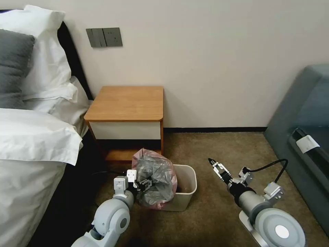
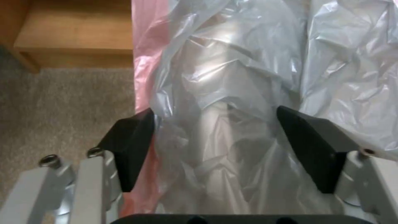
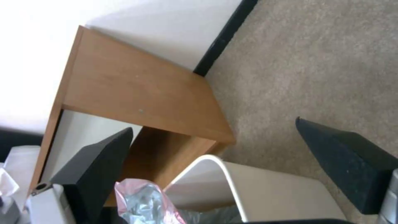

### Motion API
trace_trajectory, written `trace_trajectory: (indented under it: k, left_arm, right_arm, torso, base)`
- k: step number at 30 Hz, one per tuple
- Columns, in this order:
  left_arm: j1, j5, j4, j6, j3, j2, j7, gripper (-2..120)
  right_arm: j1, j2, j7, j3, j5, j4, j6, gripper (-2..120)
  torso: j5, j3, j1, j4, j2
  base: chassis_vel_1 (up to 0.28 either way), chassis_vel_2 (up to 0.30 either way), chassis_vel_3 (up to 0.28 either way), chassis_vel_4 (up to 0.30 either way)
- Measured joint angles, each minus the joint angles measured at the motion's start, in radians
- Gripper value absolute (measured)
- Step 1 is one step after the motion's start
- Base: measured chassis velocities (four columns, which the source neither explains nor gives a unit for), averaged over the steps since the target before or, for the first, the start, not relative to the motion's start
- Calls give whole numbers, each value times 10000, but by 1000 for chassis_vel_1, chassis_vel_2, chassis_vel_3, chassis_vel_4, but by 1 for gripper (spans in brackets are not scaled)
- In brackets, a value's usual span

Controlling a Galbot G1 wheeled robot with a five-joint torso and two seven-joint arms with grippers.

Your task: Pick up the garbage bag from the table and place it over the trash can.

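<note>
The left gripper (image 1: 144,183) has its fingers closing around the garbage bag (image 1: 156,180), bunched over the trash can (image 1: 186,192) rim at nine o'clock. Light, limp, slippery film; better gripped at its pink hem. The right gripper (image 1: 214,164) hangs spread at three o'clock.

The garbage bag (image 1: 156,178), crinkled shiny grey plastic with a translucent pink outer layer, bulges upright at lower centre of the head view over the left end of the trash can (image 1: 186,187), apparently partly inside it. The trash can, a cream rectangular bin with rounded corners, stands on the carpet. Just above it in frame stands the table (image 1: 126,103), orange-brown top bare, white drawer front.
</note>
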Motion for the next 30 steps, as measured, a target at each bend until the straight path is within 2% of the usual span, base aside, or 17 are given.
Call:
trace_trajectory:
  k: [4,7,15,26,30]
  left_arm:
    - [-17,0,36,-24,21,-2,-3,64]
    - [-26,-22,103,-34,43,-29,-10,50]
    - [-29,-84,130,-57,44,-49,-42,46]
    - [56,-232,104,-175,-31,-31,-63,9]
    - [91,-235,69,-217,-33,-32,-63,9]
  right_arm:
    - [-22,22,-18,-2,-35,-15,14,100]
    - [-42,39,-25,-2,-55,-24,23,100]
    - [-48,39,-52,0,-146,-63,34,100]
    - [-53,130,-126,-70,-349,-117,59,100]
    - [-89,144,-146,-71,-395,-117,61,100]
  torso:
    - [0,0,0,0,0]
    - [0,0,0,0,0]
    - [0,0,-1,0,0]
    - [-1,0,0,0,0]
    - [0,0,0,0,-1]
  base:
    - [0,0,0,0]
    - [0,0,0,0]
    - [0,0,0,0]
    - [0,0,0,0]
    - [0,0,0,0]
